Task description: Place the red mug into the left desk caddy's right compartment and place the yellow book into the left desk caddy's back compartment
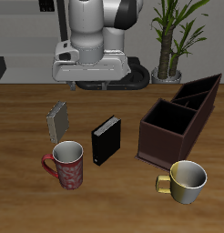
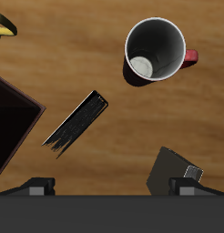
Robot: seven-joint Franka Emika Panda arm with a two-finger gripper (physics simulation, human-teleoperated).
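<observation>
The red mug point(image 1: 66, 166) stands upright near the table's front edge; the wrist view shows it from above with its pale inside point(image 2: 155, 50). The yellow book point(image 1: 58, 121) stands just behind the mug and also shows in the wrist view point(image 2: 173, 168). The left desk caddy point(image 1: 182, 114), a dark brown box, stands empty across the table, with its largest square section point(image 1: 168, 127) nearest the front; one corner shows in the wrist view point(image 2: 9, 123). My gripper point(image 1: 101, 84) point(image 2: 114, 187) hangs open and empty high above the table, behind the books.
A black book point(image 1: 105, 141) point(image 2: 76, 123) stands between the red mug and the caddy. A yellow-and-white mug point(image 1: 185, 179) with a golden handle point(image 2: 5, 30) sits in front of the caddy. A potted plant point(image 1: 173, 36) stands at the back.
</observation>
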